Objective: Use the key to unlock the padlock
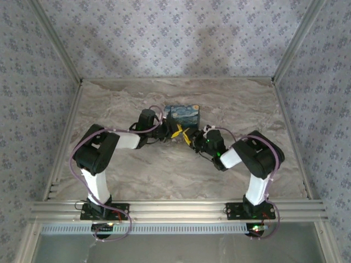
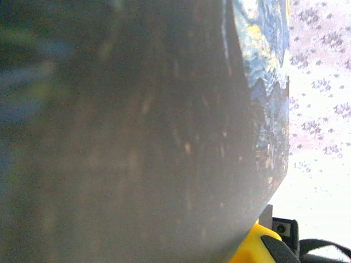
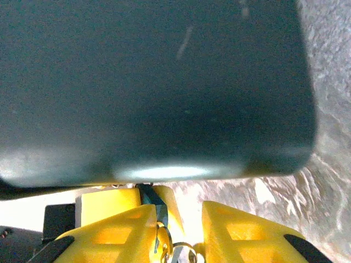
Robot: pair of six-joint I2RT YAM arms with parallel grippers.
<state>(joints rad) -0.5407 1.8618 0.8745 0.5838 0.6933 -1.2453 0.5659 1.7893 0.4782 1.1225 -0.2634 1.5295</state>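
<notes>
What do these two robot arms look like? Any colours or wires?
The left arm and right arm both have white links between chunky black joints, with thin lilac cables looping alongside. The gripper fingers are bright yellow plastic. Green lights glow on the right one.

Robot test cell, lab setting: aluminium frame (image 1: 175, 209), flower-patterned wall panels (image 1: 175, 38) on three sides, marble-look tabletop (image 1: 164, 178), left arm (image 1: 97, 159) and right arm (image 1: 258, 159) bolted to front rail.

The white-and-black left arm (image 1: 101, 159) folds at its elbow and reaches rightward; the white-and-black right arm (image 1: 255, 159) mirrors it, reaching leftward; the yellow-fingered left gripper (image 1: 175, 132) and yellow-fingered right gripper (image 1: 190, 138) meet tip to tip; the right one's yellow fingers (image 3: 123, 233) stand narrowly apart.
</notes>
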